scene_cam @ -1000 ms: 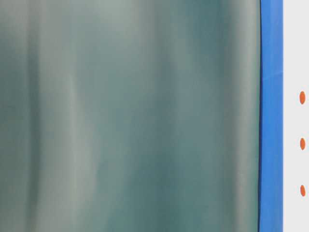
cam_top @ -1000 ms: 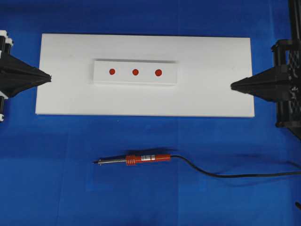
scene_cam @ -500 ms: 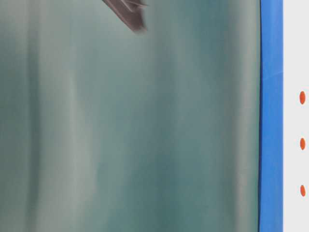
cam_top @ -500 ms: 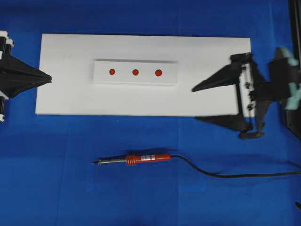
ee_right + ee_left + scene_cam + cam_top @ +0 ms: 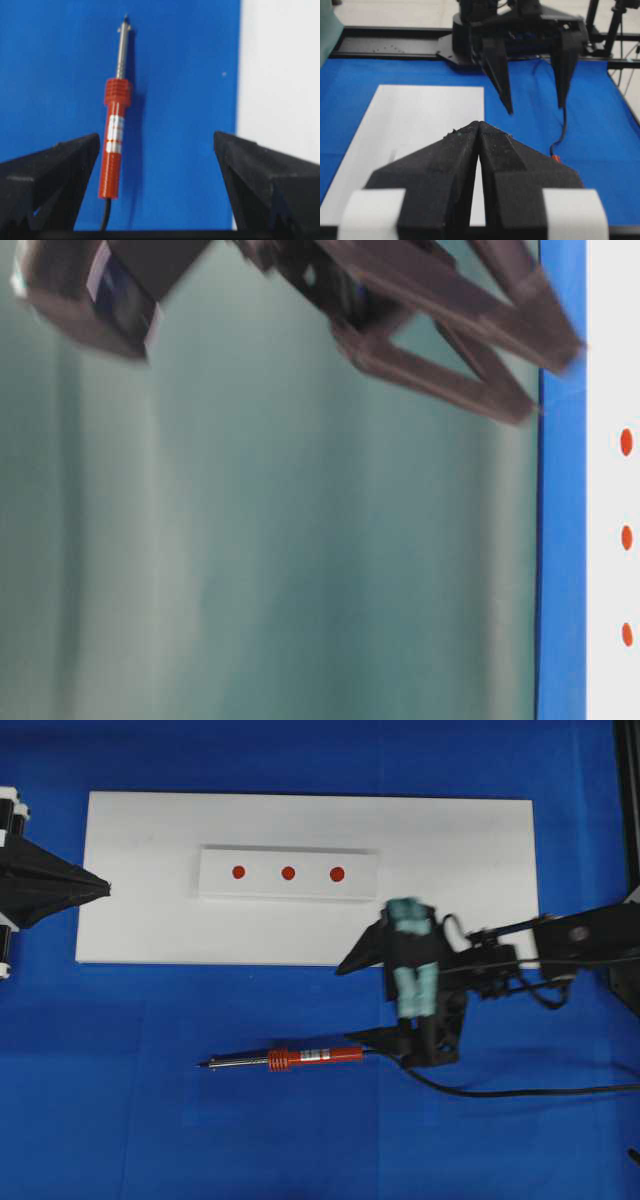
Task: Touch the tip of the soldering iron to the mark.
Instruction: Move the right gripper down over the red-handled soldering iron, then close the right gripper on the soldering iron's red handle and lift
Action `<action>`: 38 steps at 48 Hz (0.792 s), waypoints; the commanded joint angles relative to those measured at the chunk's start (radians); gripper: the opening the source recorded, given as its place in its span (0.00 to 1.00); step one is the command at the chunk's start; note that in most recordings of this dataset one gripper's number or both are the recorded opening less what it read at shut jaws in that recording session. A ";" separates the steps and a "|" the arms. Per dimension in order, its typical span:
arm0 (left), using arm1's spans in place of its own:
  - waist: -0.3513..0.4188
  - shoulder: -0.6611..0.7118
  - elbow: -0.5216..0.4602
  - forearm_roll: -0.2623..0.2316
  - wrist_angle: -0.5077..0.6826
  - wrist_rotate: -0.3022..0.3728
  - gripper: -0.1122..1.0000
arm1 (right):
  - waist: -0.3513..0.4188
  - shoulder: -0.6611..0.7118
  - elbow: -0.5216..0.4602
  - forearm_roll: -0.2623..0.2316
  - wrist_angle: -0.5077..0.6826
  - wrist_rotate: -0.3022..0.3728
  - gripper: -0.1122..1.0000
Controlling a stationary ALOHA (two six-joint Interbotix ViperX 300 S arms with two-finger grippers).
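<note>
The slim soldering iron with its ribbed orange-red handle and thin silver shaft (image 5: pixel 300 1058) lies flat on the blue cloth (image 5: pixel 150 1120), just below the long white board (image 5: pixel 460 850), its long axis running along the board's edge and its tip pointing away from the right claw (image 5: pixel 362 998). That claw hangs with its jaws spread wide and empty at the handle's cord end, seemingly above it. The left claw (image 5: pixel 100 888), jaws pressed together, sits at the board's far end, well apart. The middle red dot (image 5: pixel 288 873) waits untouched on the white oblong block (image 5: pixel 360 880).
</note>
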 commanded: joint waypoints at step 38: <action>-0.002 0.008 0.005 0.003 -0.005 0.002 0.10 | 0.066 0.403 -0.236 0.067 -0.020 0.083 0.86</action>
